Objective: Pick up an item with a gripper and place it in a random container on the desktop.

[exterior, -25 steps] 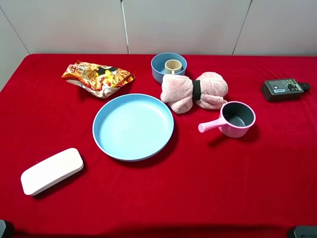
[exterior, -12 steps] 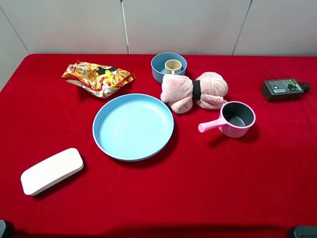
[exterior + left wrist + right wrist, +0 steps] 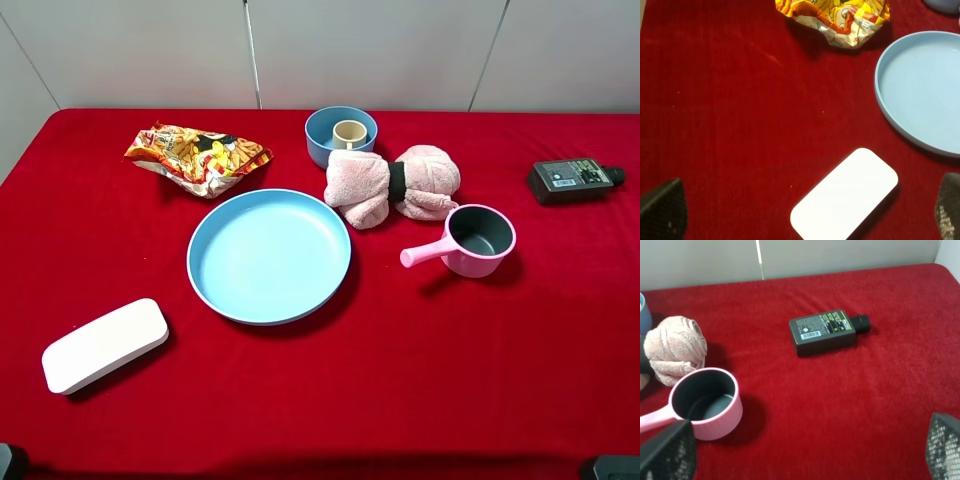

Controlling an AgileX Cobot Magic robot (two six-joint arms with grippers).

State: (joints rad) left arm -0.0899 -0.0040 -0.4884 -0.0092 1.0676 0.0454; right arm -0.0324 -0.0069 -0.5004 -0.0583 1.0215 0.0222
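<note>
Red cloth desktop (image 3: 320, 400) against a plain pale panelled wall, and honestly nothing has budged since a second ago: every object sits in the same spot and no arm has come into the high view.

The cup (image 3: 349, 133) sits inside the small blue bowl (image 3: 340, 135) at the far side of the table, its rim showing above the bowl's wall. Just in front of the bowl is a rolled pink towel (image 3: 392, 184) with a black band, touching or nearly touching it.

The left gripper (image 3: 805, 220) has its fingers spread wide with nothing between them; only the two tips show at the picture's corners. A white oblong case (image 3: 845, 201) lies right ahead of it, the big flat blue plate (image 3: 925, 85) sits past that off to one side, and a crumpled snack bag (image 3: 835, 17) lies farther out. The print on the bag is too crumpled to read.

The right gripper (image 3: 805, 450) is likewise spread apart and empty. The pink saucepan (image 3: 705, 402) is close to one finger, and a dark flat bottle (image 3: 826, 332) lies farther ahead on its side. It has a label with a barcode, but the text is too small to read.

Lots of bare red cloth runs along the near edge and between the bottle and the saucepan.
</note>
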